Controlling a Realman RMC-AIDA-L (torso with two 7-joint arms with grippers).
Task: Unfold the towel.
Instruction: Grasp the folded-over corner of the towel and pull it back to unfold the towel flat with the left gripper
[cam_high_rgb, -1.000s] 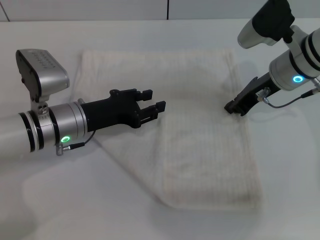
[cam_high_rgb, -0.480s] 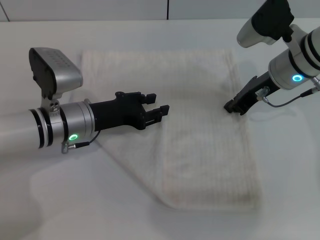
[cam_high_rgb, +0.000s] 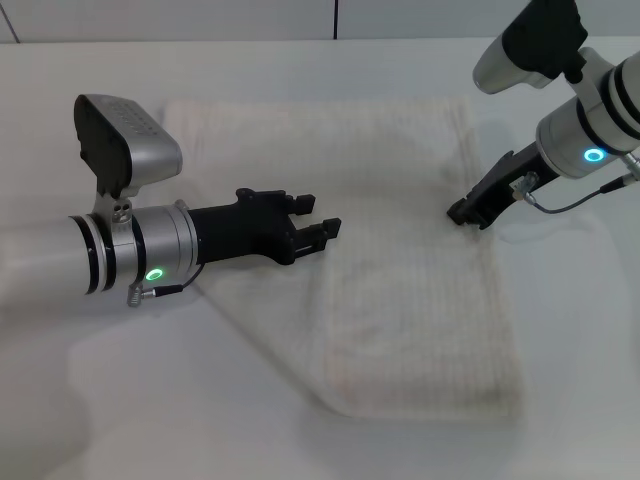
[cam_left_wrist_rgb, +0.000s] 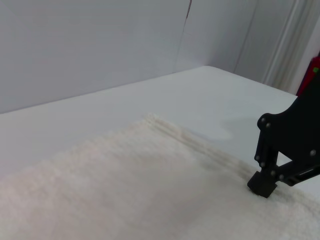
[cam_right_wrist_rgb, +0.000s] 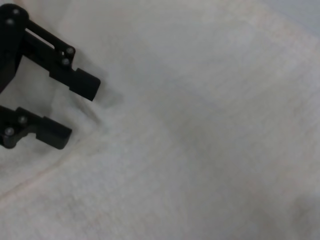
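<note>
- Towel (cam_high_rgb: 400, 250) is lying part-folded on tabletop (cam_high_rgb: 100, 400), doubled layer to the right.
- Left claw (cam_high_rgb: 322, 221) is hovering part open, empty, at the fold edge, prob. for grabbing it.
- Right claw (cam_high_rgb: 466, 213) is pressing the towel's right edge, seemingly pinning it; it's shut.

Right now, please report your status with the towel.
Left claw open, over the folded edge. Right claw at the right edge of the cream-white ribbed towel, still partly folded. Nothing in the way.

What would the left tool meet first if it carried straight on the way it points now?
Probably the towel: the left tool, open, points right and slightly down across it, towards the folded upper layer's edge. Its height above the cloth is unclear. Beyond, the right tool rests at the towel's right edge.
</note>
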